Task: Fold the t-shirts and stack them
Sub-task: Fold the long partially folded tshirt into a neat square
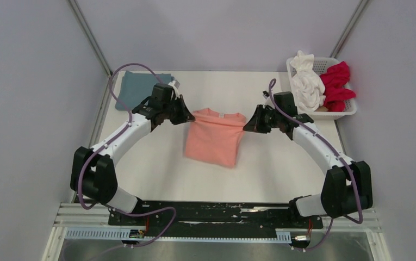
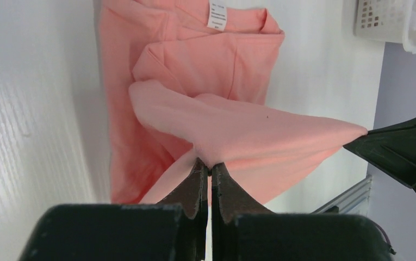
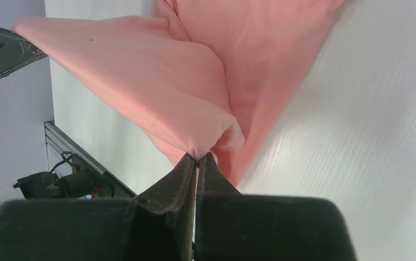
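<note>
Across the middle of the table (image 1: pixel 281 163) lies the salmon-pink t-shirt (image 1: pixel 215 138), its collar and white label (image 2: pixel 217 14) toward 12 o'clock. The left gripper (image 1: pixel 186 116) stands at the shirt's 10 o'clock corner and the right gripper (image 1: pixel 247 126) at its 2 o'clock corner. Both wrist views show each pair of jaws pressed together on a pinch of pink cloth, and a raised flap is stretched between the two pinches above the flat layer beneath.

This reads as a fold in mid-carry, with one layer being laid over the rest. To do it well, the two arms should travel in step so the held edge stays straight and parallel to the collar edge. Tension should be just enough to keep the flap from sagging, and no more, since soft cotton will drag the lower layer and wrinkle it. The edge should come down onto the cloth before either pinch lets go, and both should let go together, or one corner will spring back.

The dusty blue-grey t-shirt (image 1: pixel 137 87) lies flat at 10 o'clock, well apart, and looks like the place for the stack. The white t-shirt (image 1: pixel 307 87) and crimson t-shirt (image 1: pixel 337 84) sit crumpled in the basket (image 1: pixel 339 115) at 2 o'clock, not yet folded.
</note>
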You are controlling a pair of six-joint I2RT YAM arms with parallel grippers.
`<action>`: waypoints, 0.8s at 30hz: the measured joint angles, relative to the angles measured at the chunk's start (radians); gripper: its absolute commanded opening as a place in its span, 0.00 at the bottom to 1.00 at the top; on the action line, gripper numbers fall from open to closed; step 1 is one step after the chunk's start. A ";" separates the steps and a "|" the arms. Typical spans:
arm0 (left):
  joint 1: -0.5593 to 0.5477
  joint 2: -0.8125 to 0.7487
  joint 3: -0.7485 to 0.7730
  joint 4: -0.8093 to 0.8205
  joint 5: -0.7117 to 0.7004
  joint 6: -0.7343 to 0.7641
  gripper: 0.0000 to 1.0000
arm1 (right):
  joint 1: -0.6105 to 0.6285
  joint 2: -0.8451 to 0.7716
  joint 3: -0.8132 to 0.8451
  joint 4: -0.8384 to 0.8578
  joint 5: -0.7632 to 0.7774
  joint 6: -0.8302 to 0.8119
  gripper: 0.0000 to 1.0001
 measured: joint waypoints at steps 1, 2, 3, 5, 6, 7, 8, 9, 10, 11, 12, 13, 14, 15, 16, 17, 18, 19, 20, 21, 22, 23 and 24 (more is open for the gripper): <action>0.005 0.024 0.014 0.002 0.012 0.004 0.00 | -0.009 0.019 0.005 0.002 -0.008 -0.003 0.00; 0.010 0.047 0.026 0.003 0.021 0.006 0.00 | -0.019 0.043 0.013 0.002 -0.017 -0.007 0.00; 0.015 0.071 0.040 0.004 0.031 0.008 0.00 | -0.028 0.069 0.023 0.003 -0.026 -0.009 0.00; 0.026 0.128 0.073 0.005 0.050 0.011 0.00 | -0.041 0.116 0.042 0.009 -0.039 -0.013 0.00; 0.031 0.153 0.087 0.006 0.056 0.013 0.00 | -0.046 0.140 0.054 0.011 -0.041 -0.014 0.00; 0.035 0.175 0.101 0.006 0.063 0.014 0.00 | -0.051 0.166 0.066 0.016 -0.042 -0.014 0.00; 0.039 0.204 0.122 0.005 0.068 0.017 0.00 | -0.055 0.186 0.076 0.019 -0.042 -0.015 0.00; 0.042 0.230 0.141 0.004 0.071 0.019 0.00 | -0.058 0.206 0.086 0.022 -0.040 -0.015 0.00; 0.045 0.258 0.163 0.001 0.073 0.021 0.00 | -0.060 0.222 0.094 0.024 -0.039 -0.016 0.00; 0.048 0.283 0.183 -0.001 0.074 0.024 0.00 | -0.062 0.245 0.108 0.026 -0.037 -0.017 0.00; 0.051 0.310 0.202 -0.002 0.074 0.026 0.00 | -0.063 0.267 0.120 0.033 -0.035 -0.019 0.00; 0.055 0.337 0.224 -0.003 0.074 0.028 0.00 | -0.064 0.287 0.131 0.040 -0.034 -0.020 0.00; 0.060 0.363 0.241 -0.004 0.075 0.029 0.00 | -0.065 0.311 0.144 0.051 -0.031 -0.023 0.00; 0.065 0.387 0.256 -0.005 0.077 0.030 0.00 | -0.065 0.332 0.154 0.061 -0.027 -0.026 0.00; 0.070 0.412 0.273 -0.006 0.079 0.030 0.00 | -0.066 0.353 0.164 0.073 -0.019 -0.028 0.00; 0.076 0.446 0.295 -0.010 0.085 0.030 0.00 | -0.066 0.377 0.174 0.084 -0.012 -0.033 0.00; 0.080 0.470 0.311 -0.012 0.089 0.031 0.00 | -0.066 0.395 0.182 0.095 -0.006 -0.037 0.00; 0.085 0.496 0.329 -0.018 0.093 0.032 0.00 | -0.066 0.414 0.191 0.107 -0.001 -0.042 0.00; 0.088 0.523 0.348 -0.023 0.096 0.032 0.00 | -0.066 0.437 0.202 0.119 0.005 -0.048 0.00; 0.091 0.546 0.364 -0.026 0.098 0.033 0.02 | -0.066 0.454 0.210 0.129 0.010 -0.053 0.00; 0.094 0.570 0.383 -0.031 0.101 0.033 0.03 | -0.066 0.476 0.226 0.132 0.017 -0.057 0.00; 0.097 0.592 0.398 -0.033 0.105 0.033 0.07 | -0.066 0.496 0.239 0.138 0.024 -0.059 0.00; 0.100 0.610 0.408 -0.033 0.108 0.033 0.09 | -0.067 0.518 0.255 0.145 0.034 -0.060 0.00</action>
